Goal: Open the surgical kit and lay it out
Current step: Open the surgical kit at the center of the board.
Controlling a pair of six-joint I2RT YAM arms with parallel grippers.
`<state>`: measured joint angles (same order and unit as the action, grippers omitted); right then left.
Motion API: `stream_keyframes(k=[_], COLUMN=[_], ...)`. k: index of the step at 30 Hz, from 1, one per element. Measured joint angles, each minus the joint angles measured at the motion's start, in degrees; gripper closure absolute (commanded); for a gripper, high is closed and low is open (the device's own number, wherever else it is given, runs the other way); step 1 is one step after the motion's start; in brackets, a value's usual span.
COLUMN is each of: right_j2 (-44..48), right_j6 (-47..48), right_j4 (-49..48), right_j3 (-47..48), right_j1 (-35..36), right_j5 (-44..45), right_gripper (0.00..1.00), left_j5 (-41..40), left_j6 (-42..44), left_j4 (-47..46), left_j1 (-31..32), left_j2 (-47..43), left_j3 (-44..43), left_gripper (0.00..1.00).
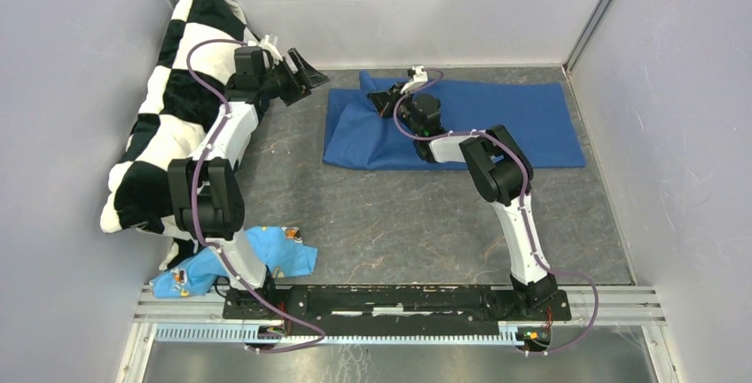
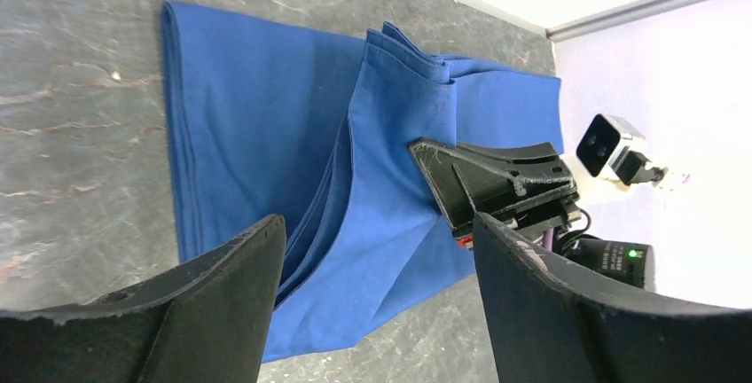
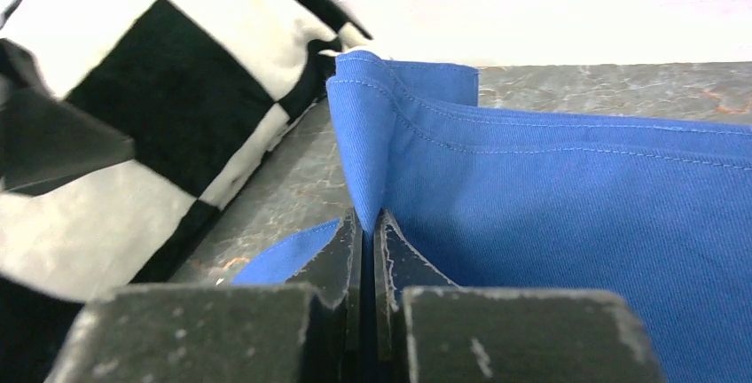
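Pose, right: the right arm [image 1: 507,175] reaches forward with its elbow raised, and the right hand [image 1: 386,99] is well above the table at the wrap's left end.
Grip, right: jaws pressed together, pinching an upright fold of the dark blue cloth wrap [image 1: 505,117].
Pose, left: the left arm [image 1: 226,135] is bent up beside the checkered pillow [image 1: 177,82]. The left hand [image 1: 301,73] is spread wide, holds nothing and faces the wrap.
Wrap: woven, with stitched hems and layered folds, lying on the far side of the grey marbled tabletop [image 1: 399,223].

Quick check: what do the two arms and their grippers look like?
Both are white shells with chunky black joint housings: left arm, right arm. A thin purple cable runs along each. The left gripper and right gripper have flat, scuffed black wedge fingers. A white camera sits at the right wrist.
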<state>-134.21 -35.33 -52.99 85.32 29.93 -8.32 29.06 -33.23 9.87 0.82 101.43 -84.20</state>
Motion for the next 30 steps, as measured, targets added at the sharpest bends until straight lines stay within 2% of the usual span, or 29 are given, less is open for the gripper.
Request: stream_keyframes(k=[4,9,12,18,24,28,30], right_j2=[0.52,4.90,8.83,14.91,16.52,16.63,16.85], right_j6=[-0.81,1.73,4.13,7.02,9.29,9.81,9.81], right_j4=[-9.88,-16.70,-19.87,-26.67,-30.67,-31.10,-31.45], right_j3=[-6.54,-17.73,-25.57,-35.54,-42.07,-42.93,-43.28], right_j1=[-0.74,-0.63,-0.04,2.75,3.76,4.04,4.37], right_j5=[-4.96,-8.22,-7.85,-4.79,-3.54,-2.93,-1.81], right_gripper=[1.00,1.00,1.00,1.00,1.00,0.97,0.96], left_j5=[3.06,7.08,8.81,10.54,10.62,10.12,8.28], left_j6=[-2.36,-6.08,-9.03,-11.41,-7.91,-3.93,-1.07], left_j4=[-2.40,-7.13,-10.32,-14.40,-12.52,-8.96,-5.64], left_j1=[0.00,0.00,0.39,3.54,10.75,14.62,15.78], left_j2=[1.75,3.87,4.31,6.64,10.40,11.47,11.47], left_j3=[1.46,3.67,5.57,6.16,5.07,3.58,2.25], left_gripper=[0.17,0.12,0.11,0.13,0.04,0.04,0.07])
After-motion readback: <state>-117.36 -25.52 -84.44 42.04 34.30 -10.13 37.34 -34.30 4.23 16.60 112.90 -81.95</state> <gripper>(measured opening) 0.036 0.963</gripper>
